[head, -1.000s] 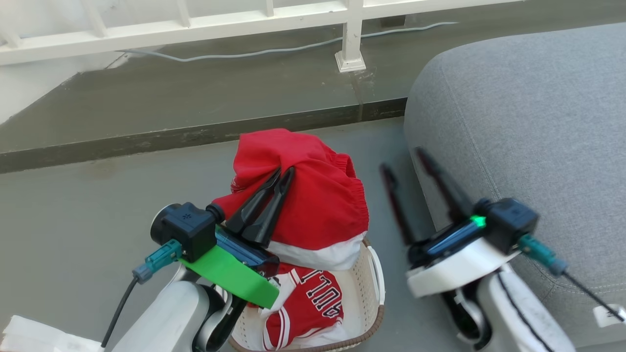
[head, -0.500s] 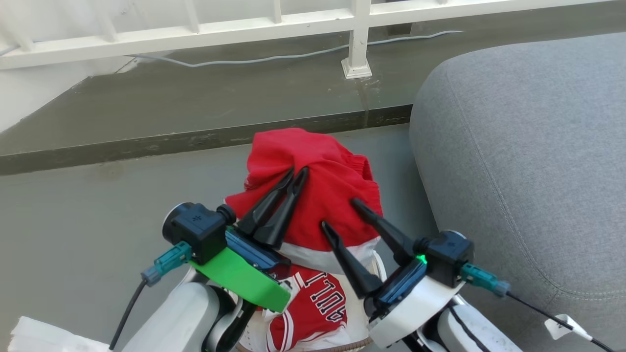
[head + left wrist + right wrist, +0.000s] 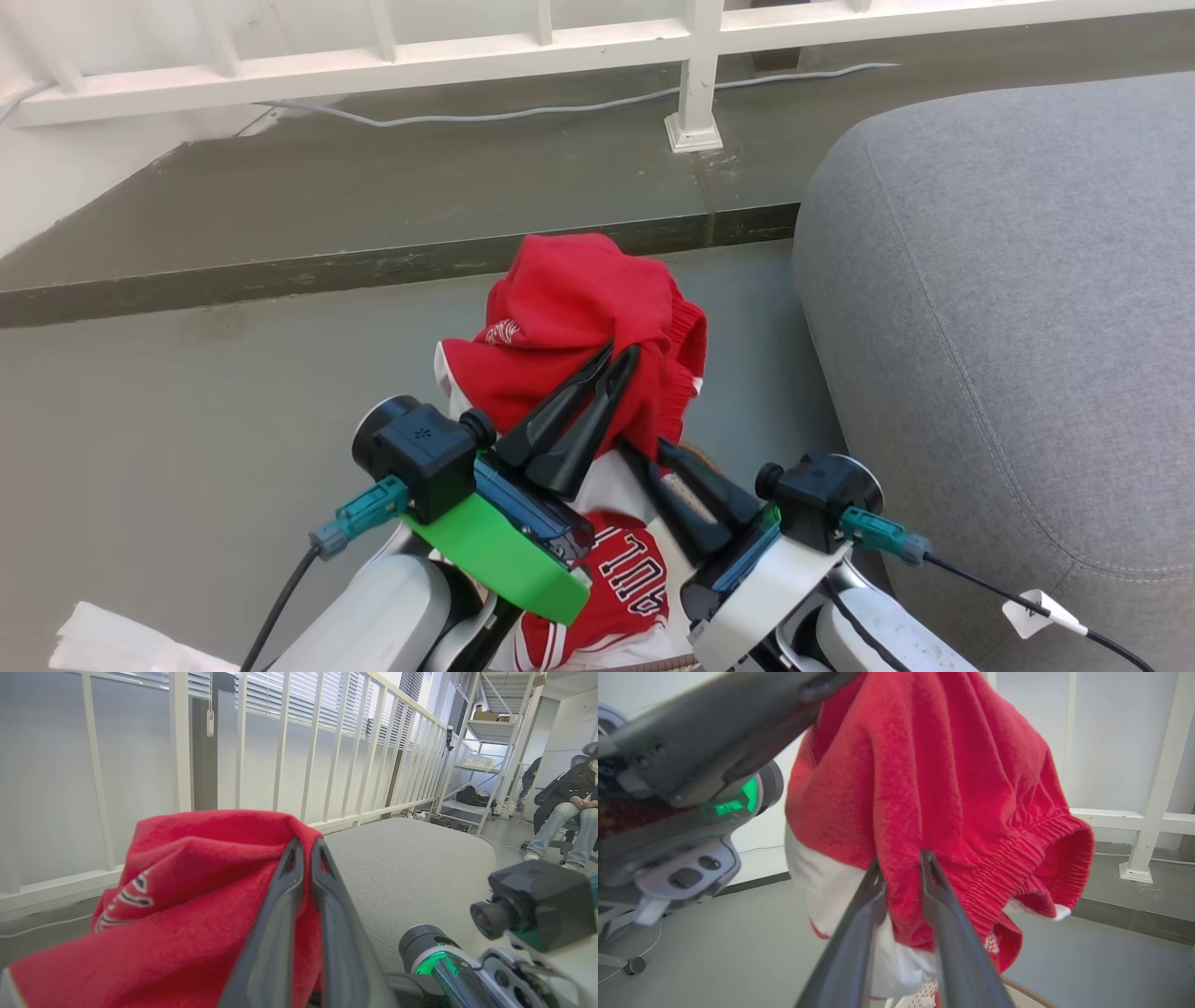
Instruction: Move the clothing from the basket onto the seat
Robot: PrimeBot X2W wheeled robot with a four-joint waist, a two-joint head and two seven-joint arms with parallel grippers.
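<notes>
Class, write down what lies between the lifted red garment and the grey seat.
Only bare grey floor lies between the red garment and the seat; the head view shows it.

The shorts (image 3: pixel 569 308) sit between the left gripper (image 3: pixel 621 353) jaws and hang down from them over the basket (image 3: pixel 1031 994). Just below and right of those jaws, the right gripper (image 3: pixel 644 446) has a lower fold between its own. Under both pairs, the jersey (image 3: pixel 625 579) lies in the basket. Right of the right jaws sits the seat (image 3: pixel 1008 280). Beyond both stands the railing (image 3: pixel 695 93), with a cable (image 3: pixel 523 114) at its foot.
</notes>
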